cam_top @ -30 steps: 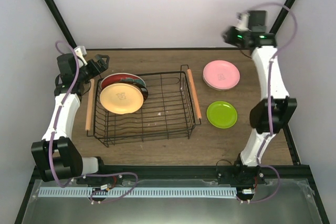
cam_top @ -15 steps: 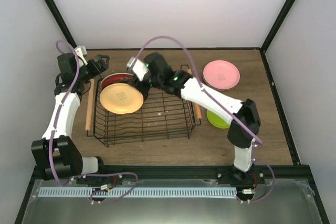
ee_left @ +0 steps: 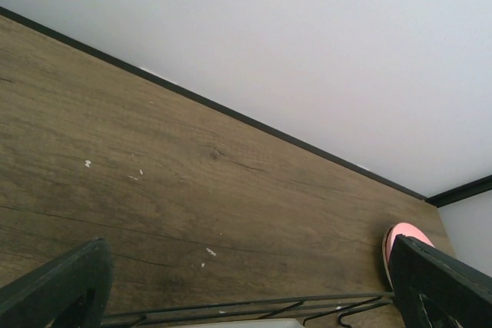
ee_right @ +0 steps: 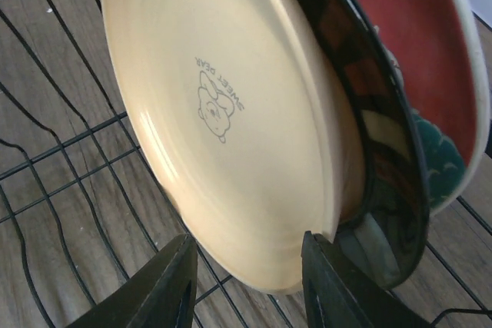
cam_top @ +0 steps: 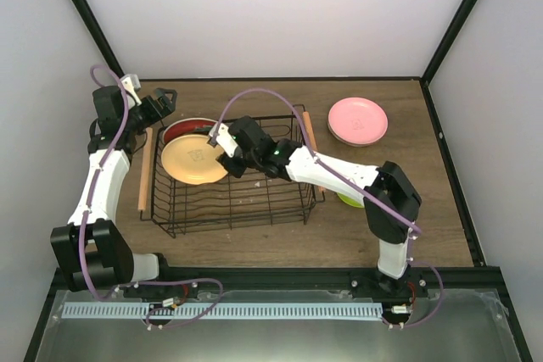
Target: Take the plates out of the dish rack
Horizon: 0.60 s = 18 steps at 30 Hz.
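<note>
The dish rack (cam_top: 280, 201) stands on the table at centre left. An orange plate (cam_top: 193, 160) leans upright at its left end, with a dark-rimmed plate and a red plate (cam_top: 188, 127) behind it. My right gripper (cam_top: 225, 157) is inside the rack at the orange plate's right edge. In the right wrist view it (ee_right: 246, 286) is open, and the orange plate's (ee_right: 231, 113) lower rim lies between the fingers; the dark-rimmed plate (ee_right: 377, 151) and the red plate with teal flowers (ee_right: 415, 59) stand behind. My left gripper (cam_top: 165, 95) is open and empty beyond the rack's far left corner.
A pink plate (cam_top: 357, 120) lies on the table at the back right and shows in the left wrist view (ee_left: 400, 240). A lime green plate (cam_top: 349, 199) is mostly hidden under my right arm. The rack's wooden handles (cam_top: 312, 146) run along its short sides. Its top wire (ee_left: 254, 306) lies below my left gripper (ee_left: 246, 297).
My right arm swung from the back right corner over to the rack and lowered its open gripper to the orange plate's edge. The left arm has not moved.
</note>
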Each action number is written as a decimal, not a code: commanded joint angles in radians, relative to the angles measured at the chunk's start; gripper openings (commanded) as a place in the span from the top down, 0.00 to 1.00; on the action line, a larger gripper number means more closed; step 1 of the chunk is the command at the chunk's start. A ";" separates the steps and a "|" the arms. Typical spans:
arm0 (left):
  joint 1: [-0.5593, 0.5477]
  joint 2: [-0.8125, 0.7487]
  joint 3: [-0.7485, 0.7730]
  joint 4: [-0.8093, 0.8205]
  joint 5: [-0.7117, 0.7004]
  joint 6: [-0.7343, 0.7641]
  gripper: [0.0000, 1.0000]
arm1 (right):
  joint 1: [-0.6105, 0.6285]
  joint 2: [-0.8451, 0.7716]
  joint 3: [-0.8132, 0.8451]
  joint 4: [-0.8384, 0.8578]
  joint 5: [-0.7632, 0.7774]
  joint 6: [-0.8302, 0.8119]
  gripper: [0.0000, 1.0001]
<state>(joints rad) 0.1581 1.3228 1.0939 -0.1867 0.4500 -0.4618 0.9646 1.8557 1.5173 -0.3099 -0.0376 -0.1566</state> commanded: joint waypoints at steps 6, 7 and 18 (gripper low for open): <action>-0.002 -0.014 -0.005 0.027 0.010 0.000 0.00 | 0.002 -0.028 -0.054 0.115 0.078 0.045 0.60; -0.003 -0.014 -0.006 0.027 0.009 0.000 0.00 | 0.002 -0.029 -0.058 0.120 0.082 0.046 0.60; -0.003 -0.020 -0.013 0.033 0.010 -0.005 0.00 | 0.000 -0.041 -0.073 0.138 0.124 0.043 0.60</action>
<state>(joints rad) 0.1581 1.3224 1.0916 -0.1722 0.4507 -0.4656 0.9646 1.8465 1.4498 -0.1997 0.0620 -0.1215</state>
